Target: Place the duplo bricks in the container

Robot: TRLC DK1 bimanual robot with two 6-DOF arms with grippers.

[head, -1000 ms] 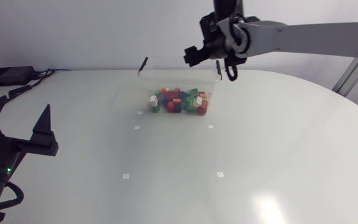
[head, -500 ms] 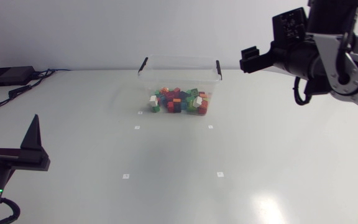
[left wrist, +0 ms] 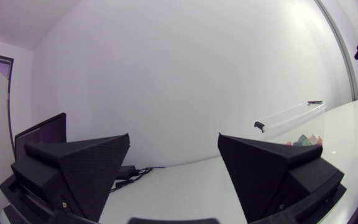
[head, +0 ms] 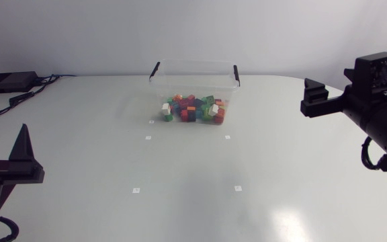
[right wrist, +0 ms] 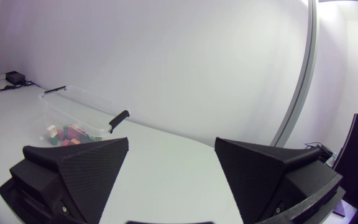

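Head view shows the bricks [head: 193, 109] heaped inside the clear container [head: 180, 84] at the desk's [head: 180, 168] far middle, and the wrist views show the left gripper [left wrist: 173, 138] and right gripper [right wrist: 171, 141] with fingers spread apart.

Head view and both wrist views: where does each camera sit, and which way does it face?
Head view: fixed above the table, looking down at the container of duplo bricks; left arm and right arm at the side edges.
Left wrist view: on the left arm, looking across the table past its open left gripper toward the container.
Right wrist view: on the right arm, likewise past its open right gripper.
Shared: all three show the container.
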